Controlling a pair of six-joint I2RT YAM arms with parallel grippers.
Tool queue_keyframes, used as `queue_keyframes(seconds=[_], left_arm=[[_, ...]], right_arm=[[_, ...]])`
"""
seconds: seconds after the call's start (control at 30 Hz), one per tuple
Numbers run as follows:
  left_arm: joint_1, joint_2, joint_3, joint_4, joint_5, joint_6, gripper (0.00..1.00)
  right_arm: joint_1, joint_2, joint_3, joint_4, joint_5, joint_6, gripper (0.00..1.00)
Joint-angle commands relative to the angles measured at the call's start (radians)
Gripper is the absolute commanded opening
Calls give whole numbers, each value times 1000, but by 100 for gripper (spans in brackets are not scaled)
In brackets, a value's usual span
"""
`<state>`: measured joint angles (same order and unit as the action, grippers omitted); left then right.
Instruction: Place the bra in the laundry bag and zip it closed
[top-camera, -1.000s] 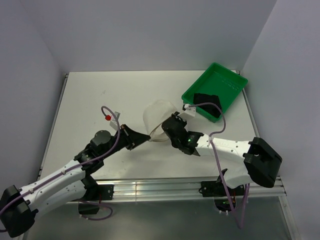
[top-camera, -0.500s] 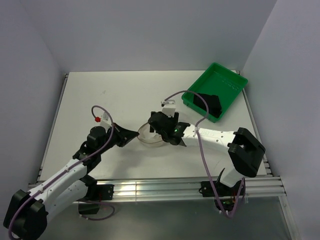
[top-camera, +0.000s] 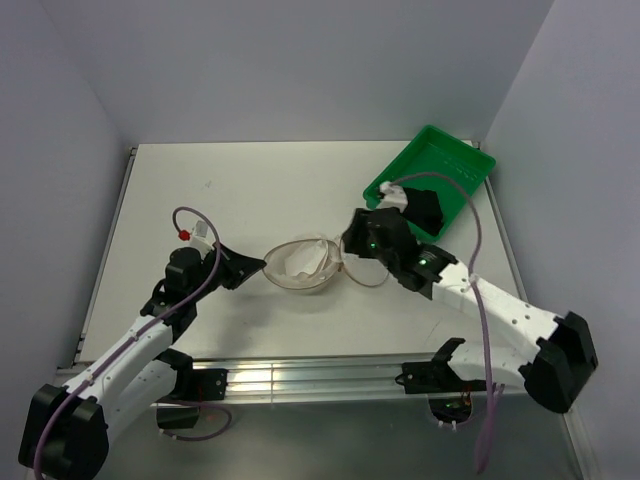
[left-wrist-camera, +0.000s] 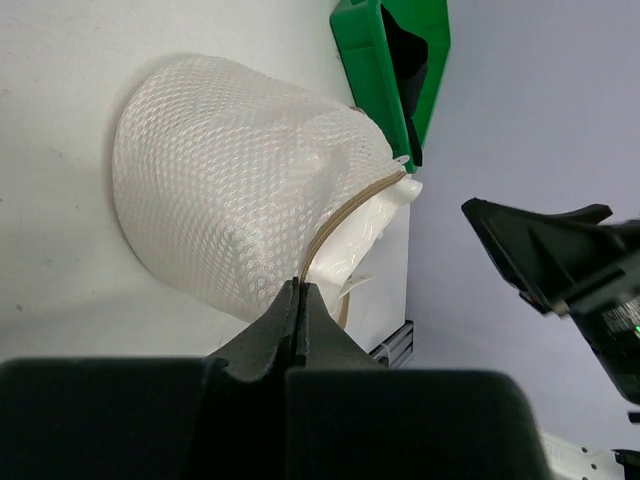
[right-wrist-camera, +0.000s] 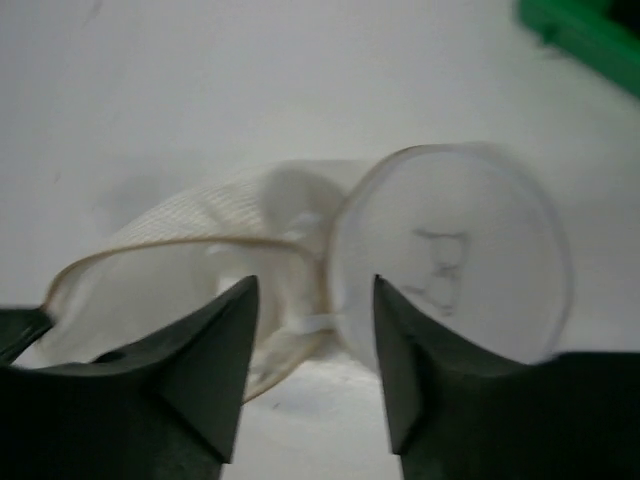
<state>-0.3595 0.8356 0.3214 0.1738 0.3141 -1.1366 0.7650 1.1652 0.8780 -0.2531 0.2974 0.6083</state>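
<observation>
The laundry bag (top-camera: 300, 265) lies on its side in the middle of the table, its tan rim open and its round lid (right-wrist-camera: 450, 250) flopped out to the right. My left gripper (top-camera: 260, 266) is shut on the bag's tan rim (left-wrist-camera: 335, 220) at its left edge; the white mesh (left-wrist-camera: 220, 190) fills the left wrist view. My right gripper (top-camera: 347, 243) is open and empty just above the bag's right side, its fingertips (right-wrist-camera: 243, 290) apart over the hinge between the opening and the lid. The black bra (top-camera: 425, 208) lies in the green tray (top-camera: 455, 160).
The green tray stands at the back right, near the right wall; it also shows in the left wrist view (left-wrist-camera: 375, 75) and in the right wrist view (right-wrist-camera: 590, 30). An aluminium rail (top-camera: 320, 378) runs along the table's near edge.
My right gripper has moved a little to the right, still just above the bag, and is open. The bag now lies open with its lid folded out. My left gripper has shifted slightly left, still holding the rim.
</observation>
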Motion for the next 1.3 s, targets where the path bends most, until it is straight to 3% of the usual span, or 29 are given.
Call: queue_keyframes(seconds=[0.0, 0.03, 0.1, 0.2, 0.33, 0.6, 0.67, 0.7, 0.77, 0.9, 1.0, 1.03, 1.13, 1.27], left_arm=[[8, -1, 8, 33, 34, 57, 0], [8, -4, 13, 27, 26, 66, 0], [8, -16, 27, 9, 19, 83, 0], [8, -18, 38, 6, 10, 92, 0], [8, 2, 38, 26, 22, 93, 0], [8, 8, 48, 15, 25, 109, 0], [8, 11, 59, 7, 23, 116, 0], [8, 13, 65, 6, 22, 120, 0], [8, 19, 76, 4, 20, 126, 0], [8, 34, 107, -2, 23, 135, 0], [8, 39, 151, -7, 23, 147, 0], [8, 37, 177, -8, 22, 149, 0], [8, 30, 234, -29, -1, 156, 0], [8, 10, 335, -101, -35, 198, 0]], right_arm=[[-157, -78, -158, 17, 11, 39, 53], [-194, -82, -187, 15, 11, 44, 43], [-266, -84, -264, 26, 8, 48, 40], [-314, -26, -324, 66, -49, 50, 43], [-322, 76, -372, 162, -124, 82, 56], [-337, 197, -382, 249, -130, 126, 57], [-349, 208, -392, 305, -133, 140, 49], [-351, 208, -396, 316, -127, 145, 26], [-351, 186, -405, 331, -101, 157, 1], [-348, 45, -407, 284, -31, 119, 0], [-305, -198, -383, 198, 89, 61, 0], [-233, -323, -363, 148, 142, 39, 0], [-86, -438, -211, 13, 322, -39, 0], [77, -429, 50, -55, 425, -123, 0]])
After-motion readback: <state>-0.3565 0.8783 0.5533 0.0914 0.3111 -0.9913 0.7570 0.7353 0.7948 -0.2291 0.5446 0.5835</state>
